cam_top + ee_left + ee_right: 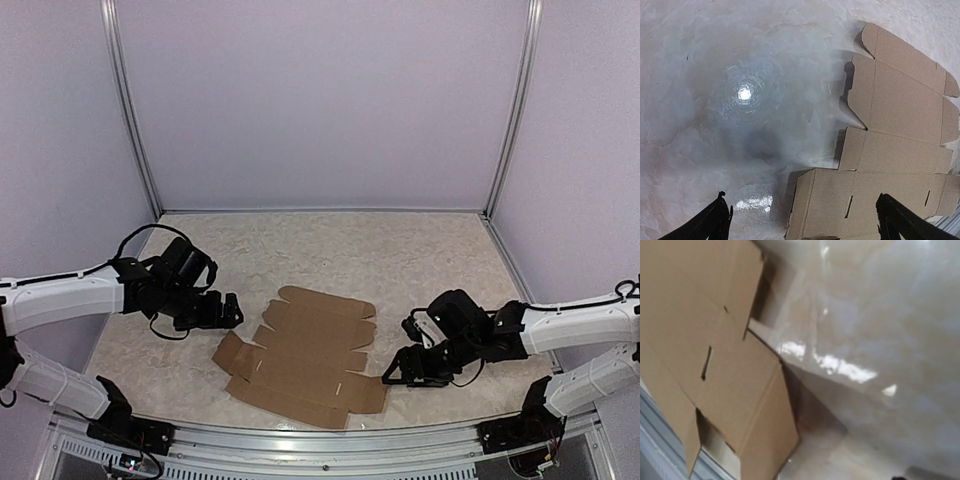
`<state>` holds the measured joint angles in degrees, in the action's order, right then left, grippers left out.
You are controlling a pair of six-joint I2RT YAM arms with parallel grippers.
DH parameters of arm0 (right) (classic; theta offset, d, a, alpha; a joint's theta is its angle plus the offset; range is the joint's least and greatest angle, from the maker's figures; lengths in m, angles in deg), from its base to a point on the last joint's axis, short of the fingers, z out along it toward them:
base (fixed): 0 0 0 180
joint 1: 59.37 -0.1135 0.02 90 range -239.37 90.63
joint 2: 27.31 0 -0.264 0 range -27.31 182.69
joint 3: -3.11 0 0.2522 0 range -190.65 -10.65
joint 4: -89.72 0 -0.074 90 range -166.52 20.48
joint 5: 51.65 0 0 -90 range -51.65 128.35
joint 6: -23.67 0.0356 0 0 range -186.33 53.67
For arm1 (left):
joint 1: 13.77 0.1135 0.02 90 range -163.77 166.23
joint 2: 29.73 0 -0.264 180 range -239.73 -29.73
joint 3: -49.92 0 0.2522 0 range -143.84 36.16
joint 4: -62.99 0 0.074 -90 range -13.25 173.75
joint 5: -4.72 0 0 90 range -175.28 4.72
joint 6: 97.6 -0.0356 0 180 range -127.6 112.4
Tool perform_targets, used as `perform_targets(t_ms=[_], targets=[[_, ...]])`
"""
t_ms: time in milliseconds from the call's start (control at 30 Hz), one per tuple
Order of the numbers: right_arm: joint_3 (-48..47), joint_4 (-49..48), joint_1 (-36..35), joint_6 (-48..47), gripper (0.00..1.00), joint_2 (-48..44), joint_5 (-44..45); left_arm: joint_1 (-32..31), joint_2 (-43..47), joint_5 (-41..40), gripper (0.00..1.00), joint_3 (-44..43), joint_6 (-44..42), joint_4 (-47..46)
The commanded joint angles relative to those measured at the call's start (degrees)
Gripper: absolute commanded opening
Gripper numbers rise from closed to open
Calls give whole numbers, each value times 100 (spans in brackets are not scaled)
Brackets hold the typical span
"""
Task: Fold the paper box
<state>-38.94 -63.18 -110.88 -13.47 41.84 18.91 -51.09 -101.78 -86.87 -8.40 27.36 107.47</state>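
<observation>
Approach stage: the paper box (305, 355) lies flat, unfolded. The left gripper (232, 310) is spread wide, empty — the right gripper's (392, 375) opening cannot be told. Next, a flap must be lifted.

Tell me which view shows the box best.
Top external: the box sits unfolded and whole in frame. Left wrist cuts it off at the bottom and right edges; right wrist shows only one corner section, blurred.

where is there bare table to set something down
Bare: the far half of the table, between the box and the back wall. Crowded: the near strip, where the box lies between the left arm and the right arm.
</observation>
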Motion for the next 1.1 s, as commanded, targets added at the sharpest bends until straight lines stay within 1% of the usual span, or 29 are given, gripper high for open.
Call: perform_targets(t_ms=[0,267,367,500,600,733,867,933,1067], targets=[[-26,-531,-283,249,73,317,13,-122,112,70,99,176,181,-94],[-132,-895,-595,416,60,794,-10,-285,216,51,99,422,347,-202],[-133,-983,-645,460,51,861,14,-347,259,37,99,452,384,-222],[-152,-1021,-650,462,36,873,64,-421,318,15,99,465,404,-196],[-166,-1018,-658,433,30,862,121,-442,346,-30,99,465,431,-155],[-222,-1012,-652,373,18,910,180,-452,408,-92,99,397,427,-76],[-385,-832,-651,212,6,925,277,-452,463,-163,99,244,394,73],[-513,-585,-650,80,0,919,347,-452,486,-252,99,134,321,208],[-857,53,-645,-323,0,870,668,-452,572,-533,99,-181,206,546]])
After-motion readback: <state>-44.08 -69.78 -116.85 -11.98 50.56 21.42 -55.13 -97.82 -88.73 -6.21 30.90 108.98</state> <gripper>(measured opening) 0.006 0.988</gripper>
